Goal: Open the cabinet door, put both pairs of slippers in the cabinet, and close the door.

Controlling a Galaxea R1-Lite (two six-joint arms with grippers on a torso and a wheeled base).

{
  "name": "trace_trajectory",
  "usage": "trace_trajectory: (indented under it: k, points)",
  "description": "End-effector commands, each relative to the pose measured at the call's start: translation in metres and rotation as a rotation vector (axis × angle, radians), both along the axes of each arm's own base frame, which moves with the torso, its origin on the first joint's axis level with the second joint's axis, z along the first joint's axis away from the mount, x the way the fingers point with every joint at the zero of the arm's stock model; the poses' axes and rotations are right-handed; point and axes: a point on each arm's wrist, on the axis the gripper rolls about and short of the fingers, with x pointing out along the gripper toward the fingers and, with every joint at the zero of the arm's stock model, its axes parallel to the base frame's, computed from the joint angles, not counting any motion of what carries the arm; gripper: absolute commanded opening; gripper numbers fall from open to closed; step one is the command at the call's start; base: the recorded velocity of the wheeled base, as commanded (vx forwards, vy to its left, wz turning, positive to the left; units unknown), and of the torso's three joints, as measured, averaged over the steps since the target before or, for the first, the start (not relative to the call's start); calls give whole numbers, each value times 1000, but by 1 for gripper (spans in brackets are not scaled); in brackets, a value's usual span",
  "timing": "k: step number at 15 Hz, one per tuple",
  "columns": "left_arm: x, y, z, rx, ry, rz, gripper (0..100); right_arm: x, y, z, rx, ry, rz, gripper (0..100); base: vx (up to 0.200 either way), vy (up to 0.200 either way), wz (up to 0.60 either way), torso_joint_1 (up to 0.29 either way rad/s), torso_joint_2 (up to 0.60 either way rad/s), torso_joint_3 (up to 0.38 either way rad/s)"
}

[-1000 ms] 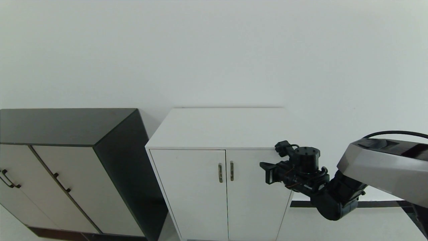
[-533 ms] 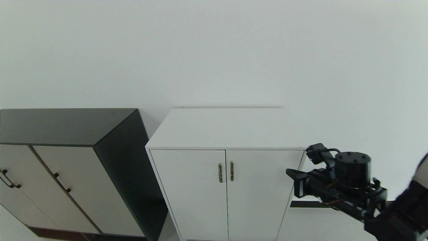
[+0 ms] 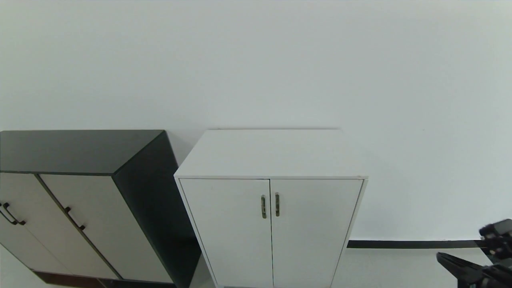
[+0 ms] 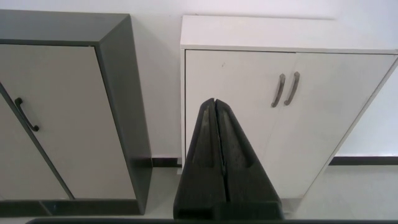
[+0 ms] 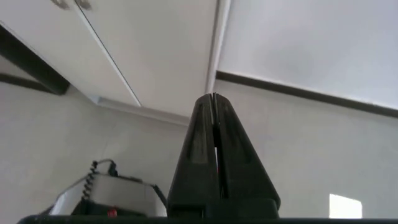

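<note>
The white cabinet [image 3: 272,160] stands against the wall with both doors shut. Its two metal handles [image 3: 270,205] sit side by side at the centre seam. My right gripper [image 3: 441,256] is low at the head view's right corner, right of the cabinet and apart from it. In the right wrist view the right gripper [image 5: 215,98] is shut with nothing in it, pointing at the cabinet's lower corner [image 5: 155,56] and the floor. In front of the cabinet [image 4: 280,124], my left gripper [image 4: 215,102] is also shut and empty, at a distance from the handles [image 4: 285,89].
A dark cabinet [image 3: 80,150] with beige doors and black handles stands directly left of the white one. A black baseboard strip [image 3: 412,244] runs along the wall to the right. Bare floor [image 5: 311,155] lies right of the white cabinet.
My right arm has swung away from the right door, moving right and down to the head view's bottom right corner. The cabinet doors stay shut.
</note>
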Motion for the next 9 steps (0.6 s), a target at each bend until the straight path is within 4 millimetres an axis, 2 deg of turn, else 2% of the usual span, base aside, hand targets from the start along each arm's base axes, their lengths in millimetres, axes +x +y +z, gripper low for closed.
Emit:
trace_trajectory:
  k: [1, 3, 4, 7, 9]
  points:
    - [0, 0, 0, 0, 2, -1, 0, -69, -32, 0, 45, -86, 21, 0, 0, 0, 0, 0, 0, 0]
    - [0, 0, 0, 0, 0, -1, 0, -92, -39, -11, 96, -86, 124, 0, 0, 0, 0, 0, 0, 0]
    - [0, 0, 0, 0, 2, -1, 0, -97, -41, -18, 101, -70, 126, 0, 0, 0, 0, 0, 0, 0]
    - [0, 0, 0, 0, 2, 1, 0, -102, -42, -23, 114, -79, 158, 0, 0, 0, 0, 0, 0, 0]
    - [0, 0, 0, 0, 2, -1, 0, -105, -43, -28, 37, -56, 197, 0, 0, 0, 0, 0, 0, 0]
